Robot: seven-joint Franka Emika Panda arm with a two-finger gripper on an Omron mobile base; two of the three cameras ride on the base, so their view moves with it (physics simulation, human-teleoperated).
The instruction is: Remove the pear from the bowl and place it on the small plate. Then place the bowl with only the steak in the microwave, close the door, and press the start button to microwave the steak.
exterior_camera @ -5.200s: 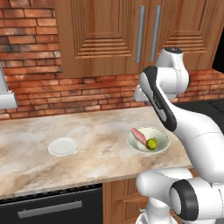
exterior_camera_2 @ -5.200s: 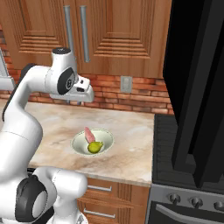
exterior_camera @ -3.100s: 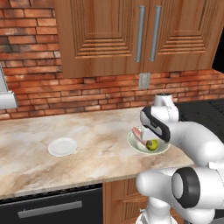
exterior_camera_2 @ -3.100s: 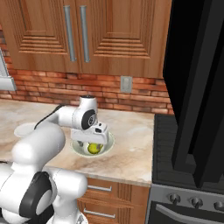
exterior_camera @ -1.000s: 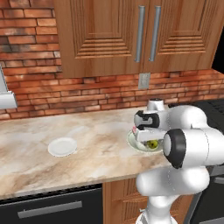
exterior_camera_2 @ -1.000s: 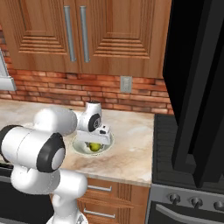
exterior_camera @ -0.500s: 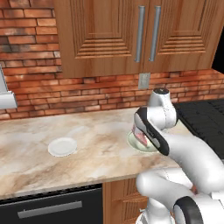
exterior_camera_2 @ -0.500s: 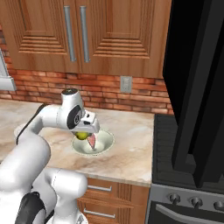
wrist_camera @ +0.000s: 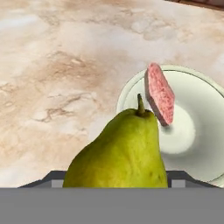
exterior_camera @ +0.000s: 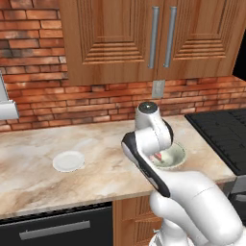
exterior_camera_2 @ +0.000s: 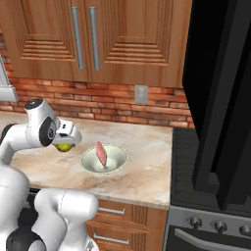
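1. End effector (exterior_camera_2: 63, 143) grips pear (wrist_camera: 118, 153), lifted clear of bowl, above desk (wrist_camera: 52, 87) just beside bowl rim.
2. Bowl (exterior_camera_2: 116, 162) on desk, steak (exterior_camera_2: 101, 154) alone inside.
3. Step: carrying pear to small plate (exterior_camera: 68, 161), well apart across desk.
4. Next: swing over to plate, lower, release.
5. Microwave door (exterior_camera_2: 220, 93) open, for later.

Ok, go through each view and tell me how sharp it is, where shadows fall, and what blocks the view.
Left base view: evenly lit and soft; the arm covers much of the bowl; the small plate is unobstructed. Right base view: sharp; the pear sits under the gripper, the steak casts a faint shadow, and the dark door looms large. Hand view: the pear fills the foreground, in focus.
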